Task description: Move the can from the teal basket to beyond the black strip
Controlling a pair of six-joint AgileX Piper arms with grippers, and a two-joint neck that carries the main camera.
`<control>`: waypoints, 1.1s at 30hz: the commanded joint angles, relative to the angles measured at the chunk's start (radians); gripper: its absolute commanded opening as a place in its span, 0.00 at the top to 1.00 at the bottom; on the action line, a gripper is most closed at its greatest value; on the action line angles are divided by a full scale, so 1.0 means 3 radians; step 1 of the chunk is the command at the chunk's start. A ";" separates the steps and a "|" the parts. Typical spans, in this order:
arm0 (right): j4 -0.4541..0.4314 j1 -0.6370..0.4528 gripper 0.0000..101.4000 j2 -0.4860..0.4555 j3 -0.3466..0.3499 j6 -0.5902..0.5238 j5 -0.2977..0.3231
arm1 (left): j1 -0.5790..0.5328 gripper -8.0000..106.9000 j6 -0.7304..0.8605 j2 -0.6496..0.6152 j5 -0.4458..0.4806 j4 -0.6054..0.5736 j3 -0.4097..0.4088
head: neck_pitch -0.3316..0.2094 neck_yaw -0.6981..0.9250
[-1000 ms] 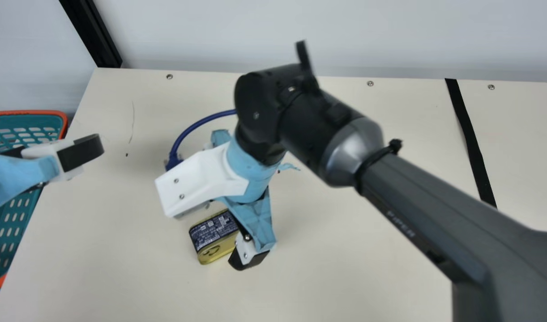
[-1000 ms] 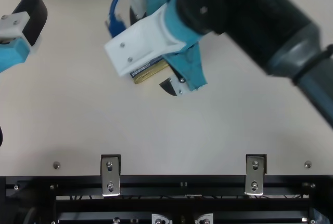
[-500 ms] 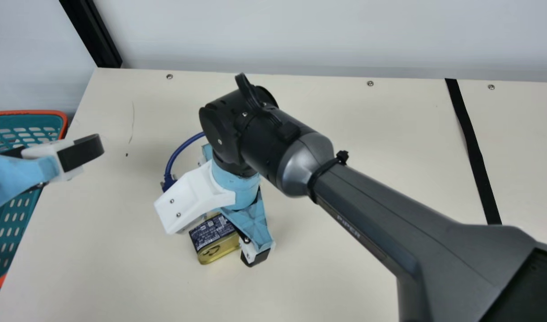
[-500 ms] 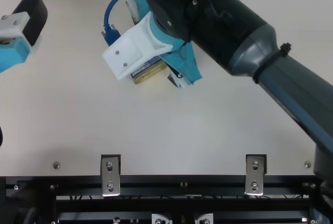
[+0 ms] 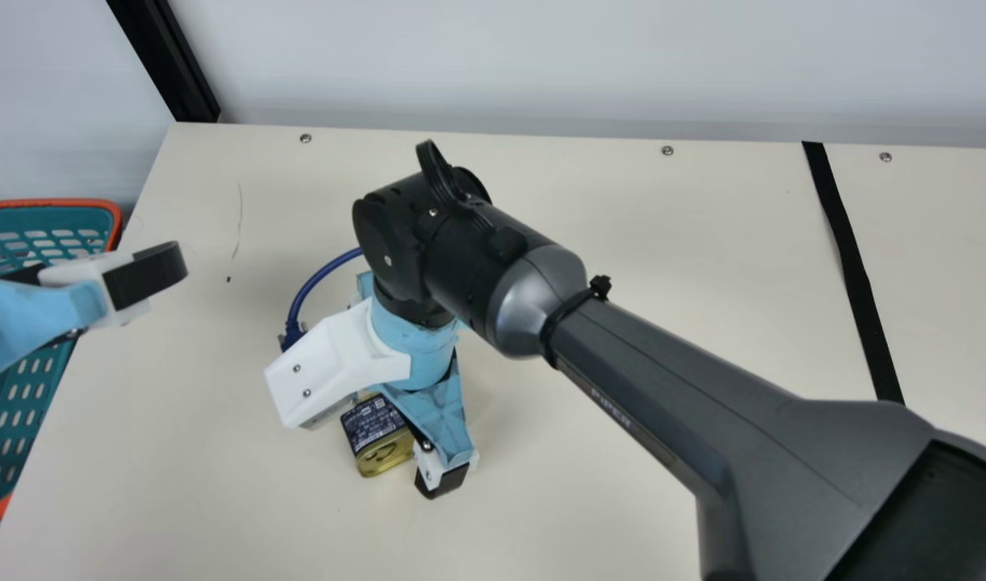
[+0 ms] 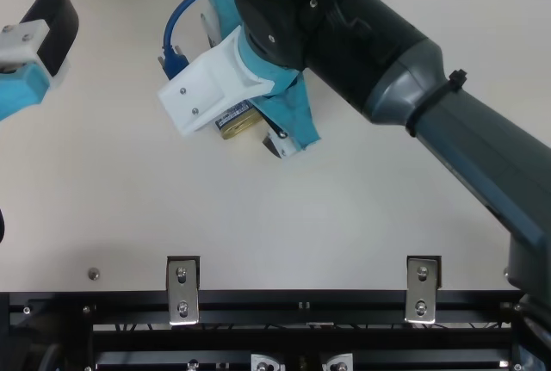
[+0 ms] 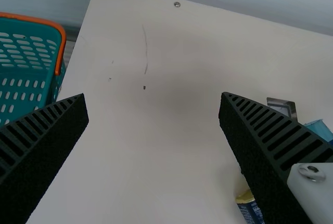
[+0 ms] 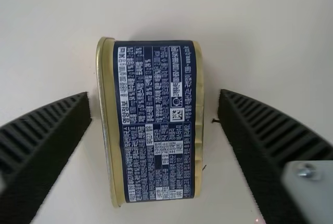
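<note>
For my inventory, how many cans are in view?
1: the can on the table, beneath the right gripper. Others may be hidden by the right arm or inside the teal basket.

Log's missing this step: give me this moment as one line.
Right gripper open astride can | can on table, outside teal basket, short of black strip | left gripper open

The right tool [image 5: 419, 379] wears a white angular housing [image 5: 336, 363] with small screws, and light blue covering around its neck and finger mounts. A dark blue cable [image 5: 319, 280] curves beside it. Next to the tool, the wrist [image 5: 428, 238] is black and rounded; farther from it come a silver-grey collar [image 5: 537, 294], a black tie [image 5: 570, 316] and a long grey link [image 5: 678, 371] with pale lettering. The left tool [image 5: 88, 274] is light blue and white, its black fingers [image 7: 276, 141] ribbed.
</note>
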 commanded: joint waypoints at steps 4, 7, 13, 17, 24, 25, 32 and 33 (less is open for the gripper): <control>0.0082 -0.0022 1.00 0.0003 -0.0053 0.0076 0.0002 | 0.0000 0.15 0.0000 0.0000 0.0000 0.0000 0.0000 | -0.0010 -0.0006; 0.0151 -0.0058 1.00 -0.0022 -0.0110 0.0108 0.0002 | 0.0000 0.15 0.0000 0.0000 0.0000 0.0000 0.0000 | -0.0010 -0.0006; 0.0389 -0.0234 1.00 -0.0117 -0.0383 0.0210 0.0002 | 0.0000 0.15 0.0000 0.0000 0.0000 0.0000 0.0000 | -0.0010 -0.0006; 0.0571 -0.0420 1.00 -0.0173 -0.0646 0.0294 0.0002 | 0.0000 0.15 0.0000 0.0000 0.0000 0.0000 0.0000 | -0.0010 -0.0006; 0.0917 -0.0785 1.00 -0.0254 -0.0919 0.0362 -0.0116 | 0.0000 0.15 0.0000 0.0000 0.0000 0.0000 0.0000 | -0.0010 -0.0006; 0.0987 -0.0838 1.00 -0.0283 -0.0880 0.0346 -0.0181 | 0.0000 0.15 0.0000 0.0000 0.0000 0.0000 0.0000 | -0.0010 -0.0006; 0.1721 -0.1232 1.00 -0.0550 -0.0294 -0.0022 -0.0671 | 0.0000 0.15 0.0000 0.0000 0.0000 0.0000 0.0000 | -0.0010 -0.0006; 0.1853 -0.1288 1.00 -0.0587 -0.0189 -0.0107 -0.0730 | 0.0000 0.15 0.0000 0.0000 0.0000 0.0000 0.0000 | -0.0010 -0.0006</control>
